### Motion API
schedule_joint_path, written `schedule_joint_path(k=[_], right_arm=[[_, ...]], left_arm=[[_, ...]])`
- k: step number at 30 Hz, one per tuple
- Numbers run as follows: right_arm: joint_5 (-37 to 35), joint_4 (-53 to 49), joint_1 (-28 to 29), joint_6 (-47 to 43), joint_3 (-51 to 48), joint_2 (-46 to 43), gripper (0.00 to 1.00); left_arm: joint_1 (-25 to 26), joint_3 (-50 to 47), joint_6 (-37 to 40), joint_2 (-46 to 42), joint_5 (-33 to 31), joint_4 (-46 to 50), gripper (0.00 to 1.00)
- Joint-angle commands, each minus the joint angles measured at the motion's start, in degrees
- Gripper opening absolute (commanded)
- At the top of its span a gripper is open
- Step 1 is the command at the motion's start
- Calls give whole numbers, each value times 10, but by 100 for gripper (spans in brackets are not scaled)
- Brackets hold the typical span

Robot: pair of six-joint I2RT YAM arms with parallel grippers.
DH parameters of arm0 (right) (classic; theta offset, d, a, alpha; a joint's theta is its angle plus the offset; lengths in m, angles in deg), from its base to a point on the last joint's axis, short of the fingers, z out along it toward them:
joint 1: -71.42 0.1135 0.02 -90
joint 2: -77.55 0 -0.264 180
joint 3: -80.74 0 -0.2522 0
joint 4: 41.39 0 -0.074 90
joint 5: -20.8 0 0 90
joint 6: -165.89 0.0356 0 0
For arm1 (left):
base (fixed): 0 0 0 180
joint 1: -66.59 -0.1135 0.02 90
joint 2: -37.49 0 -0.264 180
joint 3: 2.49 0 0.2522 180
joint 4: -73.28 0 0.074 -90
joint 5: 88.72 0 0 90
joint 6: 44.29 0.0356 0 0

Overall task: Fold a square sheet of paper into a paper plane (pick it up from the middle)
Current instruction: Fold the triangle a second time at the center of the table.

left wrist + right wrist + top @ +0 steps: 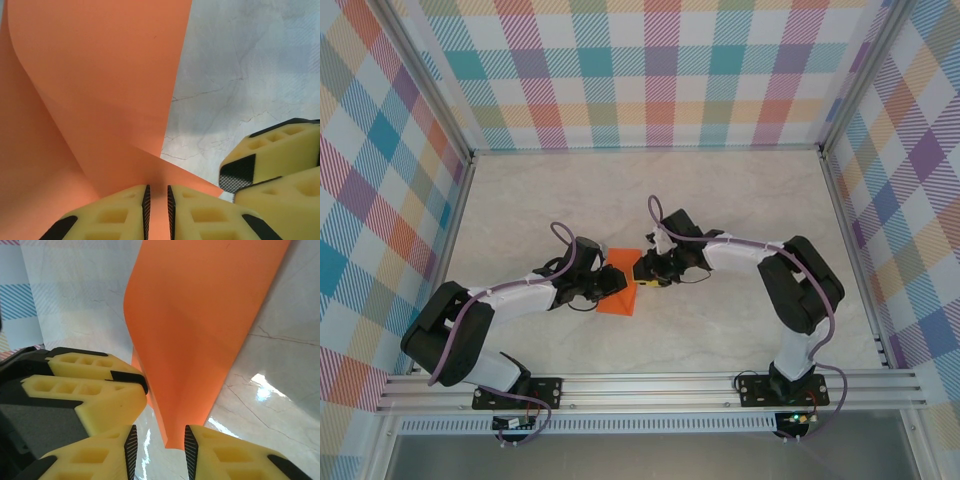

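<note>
The square sheet of paper [618, 297] is bright orange and lies bent between my two grippers near the middle of the table. My left gripper [611, 282] comes from the left and is shut on a raised fold of it. In the left wrist view the sheet [100, 75] curls up and runs into the narrow gap of that gripper [157, 210]. My right gripper [645, 270] stands open, with the sheet's lower tip [200, 315] hanging between its pads [160, 450], close to the right pad. The two grippers almost touch.
The marble-look table [720, 200] is walled by checkered panels on three sides. An aluminium rail [650, 385] with both arm bases runs along the near edge. The right gripper's fingers [280, 160] sit close beside the left ones.
</note>
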Motion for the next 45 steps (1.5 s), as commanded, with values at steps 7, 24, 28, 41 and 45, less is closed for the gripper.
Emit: schedule_joint_path(k=[7,24,28,41,45], right_arm=[[28,-8,4,-16,24,32,28],[-20,-31,3,-48,59,66,6],[-30,-35,4,-57,71,78,5],[-41,-44,4,-65,78,90,5],[-45,-46,4,-65,80,94,5]], left_arm=[[-7,1,-1,9,-7,3,18],[-7,9,-2,6,5,3,21],[-7,7,-1,0,14,0,23],[-7,6,-4,22,30,-13,23],[-7,6,-4,27,29,-11,22]])
